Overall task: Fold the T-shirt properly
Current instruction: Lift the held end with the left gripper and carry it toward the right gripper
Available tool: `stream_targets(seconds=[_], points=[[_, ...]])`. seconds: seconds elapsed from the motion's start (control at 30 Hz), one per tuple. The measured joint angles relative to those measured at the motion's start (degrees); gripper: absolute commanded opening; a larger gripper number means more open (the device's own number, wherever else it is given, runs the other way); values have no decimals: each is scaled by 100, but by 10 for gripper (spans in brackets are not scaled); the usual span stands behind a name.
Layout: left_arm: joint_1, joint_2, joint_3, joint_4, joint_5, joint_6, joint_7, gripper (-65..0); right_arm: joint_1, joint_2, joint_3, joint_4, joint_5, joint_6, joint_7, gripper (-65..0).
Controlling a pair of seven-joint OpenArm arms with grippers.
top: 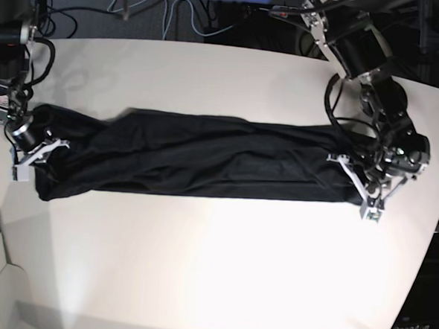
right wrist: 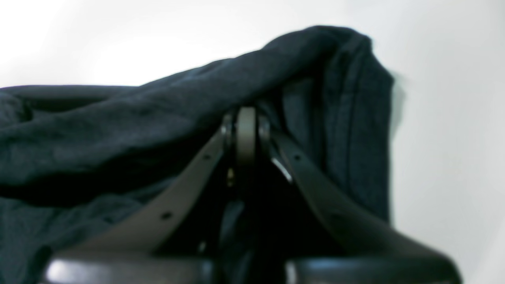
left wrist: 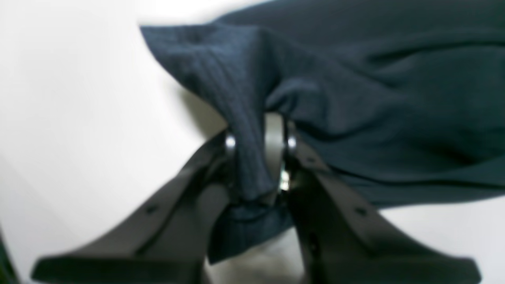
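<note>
Left wrist view
- Left gripper [left wrist: 258, 157]: clenched on a ribbed strip of the T-shirt [left wrist: 375, 98]; the fabric is pinched between the two closed jaws, with a short tail hanging below the pinch.
- Cloth: a dark, thin fabric is seen spreading away to the right of the jaws, wrinkled in long folds; one loose corner is raised to the upper left.
- Table [left wrist: 79, 118]: a white surface is seen beneath and to the left of the cloth.
- Sharpness: the picture is blurred, so fine detail of the weave cannot be told.

Right wrist view
- Right gripper [right wrist: 245, 138]: jaws drawn fully together — the shirt's fabric is bunched over and around the tips, and a grasp on it is shown.
- Cloth: a ridge of fabric is lifted above the jaws and falls off to the left; a ribbed edge hangs on the right side.
- Background: plain white table is seen behind.

Base view
- T-shirt: laid out as one long, narrow black band across the middle of the table, stretched between the two grippers.
- Right gripper: placed at the band's end on this view's left, near the table edge.
- Left gripper: placed at the opposite end, on this view's right.
- Cables [top: 169, 20]: seen on the table top along its far edge.
</note>
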Motion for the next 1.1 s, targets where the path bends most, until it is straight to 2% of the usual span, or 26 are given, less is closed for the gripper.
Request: stream_targets(seconds=[0.17,0.4,0.53,0.77,1.1], points=[[37,245,258,251,575,7,66,-631,0,-4,-2,4,0,2,7,-650],[48,570,848,592,905,-2,42,-632,0,-2,-2,7,2,11,11,-650],[35,540,1091,612,1150,0,52,-632,-22,-4,-2,9,9,15,46,-650],[50,535,1652,597,1115,0,37,-632,-31,-37,-2,11,11,11,57,-650],[66,505,2929,601,1104,0,17,-632,-33,-48,-2,11,13,17,74,-650]])
